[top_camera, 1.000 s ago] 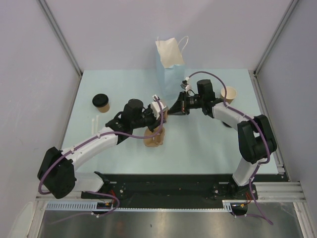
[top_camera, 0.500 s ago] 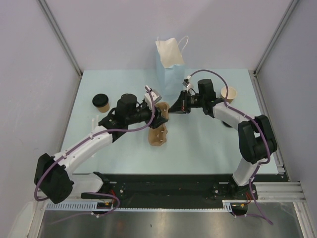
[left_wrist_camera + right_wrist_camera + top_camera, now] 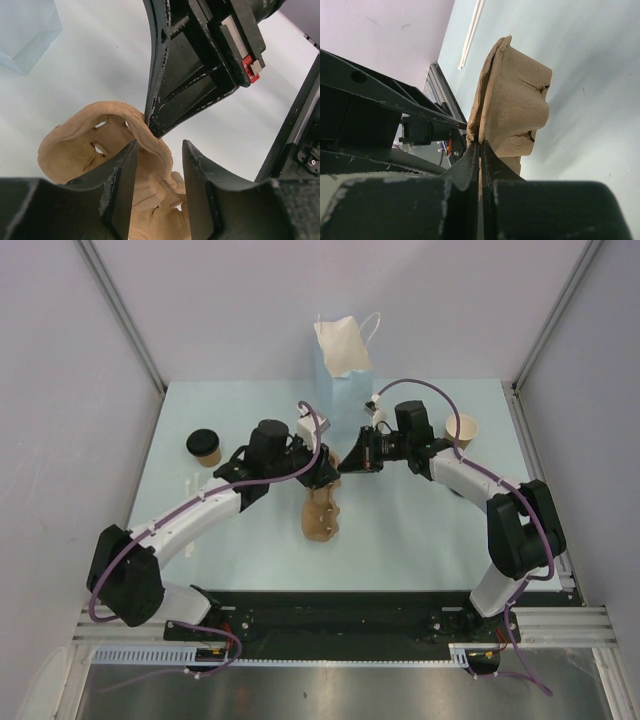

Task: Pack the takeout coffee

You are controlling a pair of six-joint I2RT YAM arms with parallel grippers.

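Top external: right gripper [image 3: 480, 145] is pinching the carrier [image 3: 322, 512] rim, left gripper [image 3: 159, 150] standing open; light, crushable lidded cup [image 3: 204, 447] likely wanting a gentle mid-wall hold.

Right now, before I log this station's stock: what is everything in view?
bag: one, light blue with white handles, far middle of the table
lidded cup: one, tan with black lid, left side
open cup: one, tan, cream inside, right side
carrier: one, brown pulp, middle, between the grippers
sticks: two, it seems, white, near left
table: one, pale blue-green
left gripper: one, black, open, fingers either side of the carrier's rim
right gripper: one, black, shut on the carrier's rim
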